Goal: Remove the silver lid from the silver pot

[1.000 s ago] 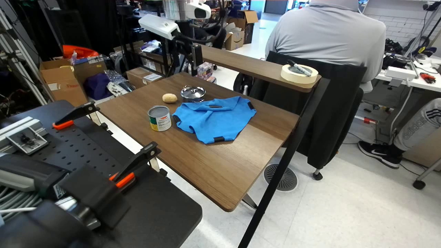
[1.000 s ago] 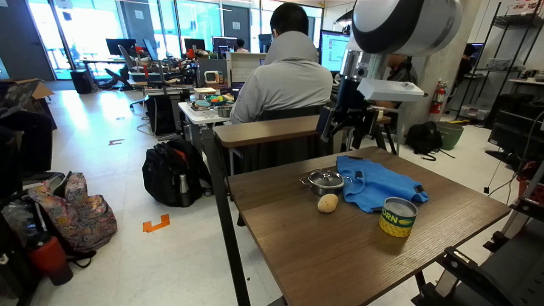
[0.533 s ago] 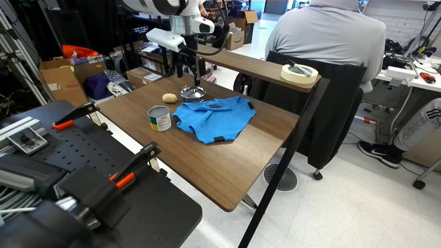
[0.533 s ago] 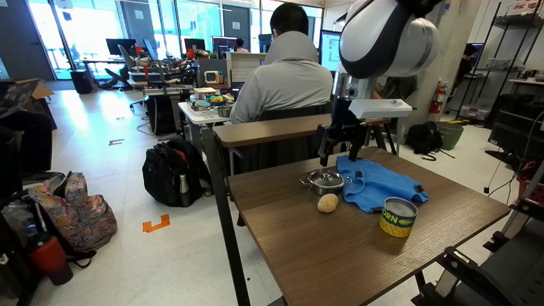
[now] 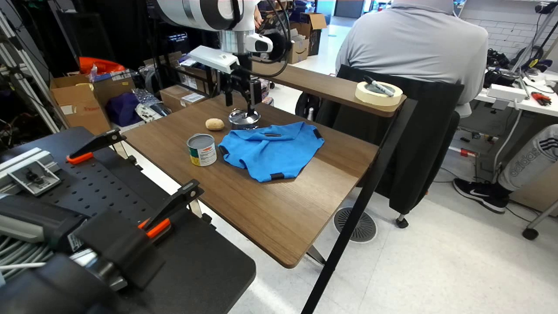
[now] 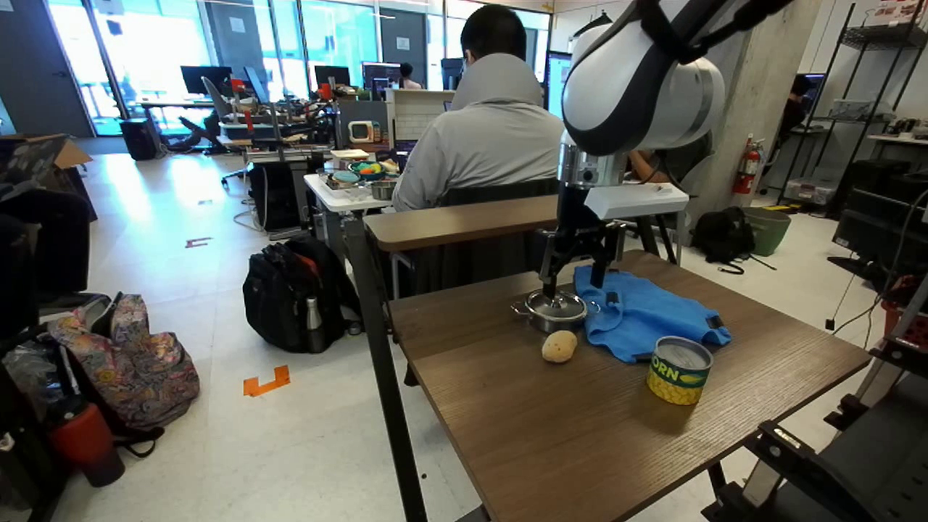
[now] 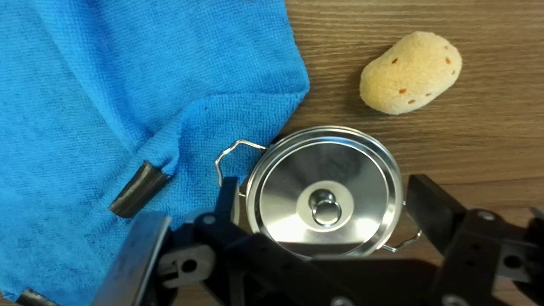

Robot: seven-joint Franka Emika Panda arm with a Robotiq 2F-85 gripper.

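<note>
The silver lid (image 7: 324, 191) sits on the silver pot (image 6: 544, 324). In the wrist view, the hand (image 7: 329, 199), spread apart, flanks the lid at nine and three o'clock; a blue towel (image 7: 140, 97) lies at ten, a plush potato (image 7: 411, 74) at one.
</note>
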